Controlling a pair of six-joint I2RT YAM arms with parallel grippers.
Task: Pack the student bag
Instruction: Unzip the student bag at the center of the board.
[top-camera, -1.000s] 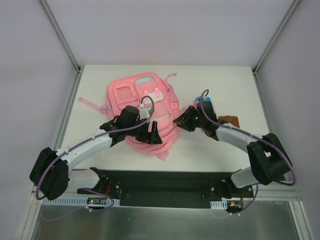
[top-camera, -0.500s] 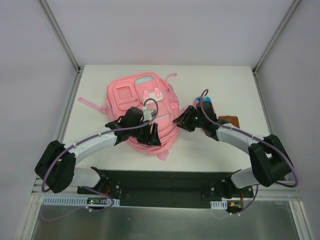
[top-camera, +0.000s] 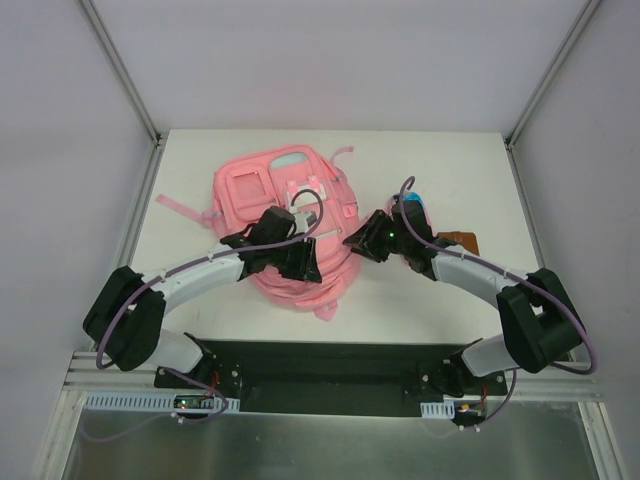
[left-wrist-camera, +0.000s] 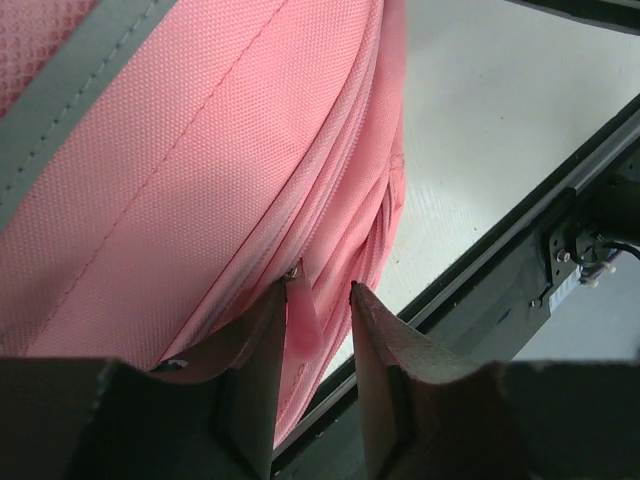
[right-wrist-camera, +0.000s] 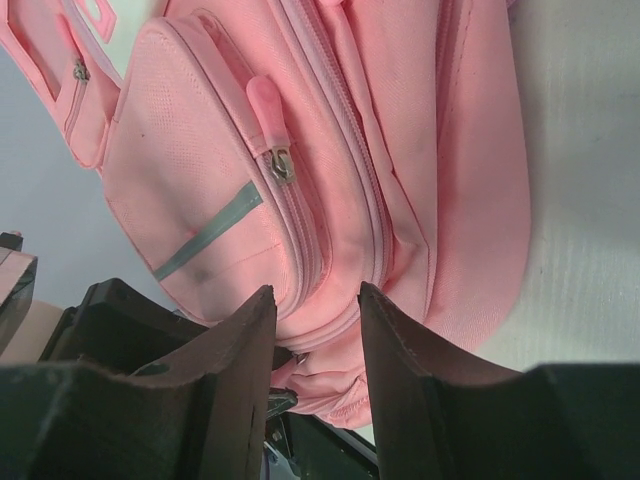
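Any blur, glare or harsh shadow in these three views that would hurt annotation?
Top external: even, diffuse light, soft shadows; student bag sharp, white table bright. Left wrist: bag weave crisp, left gripper dark and soft. Right wrist: zip pull sharp, right gripper dark, blurred.

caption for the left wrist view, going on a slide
Left gripper straddling the pink zipper pull on the student bag, jaws not yet shut.

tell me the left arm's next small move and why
Probably close the left jaws fully on the pink zip pull. It hangs between them at the zip of the student bag, with a gap showing beside it, so it looks not yet gripped. After that the zip could be drawn open.
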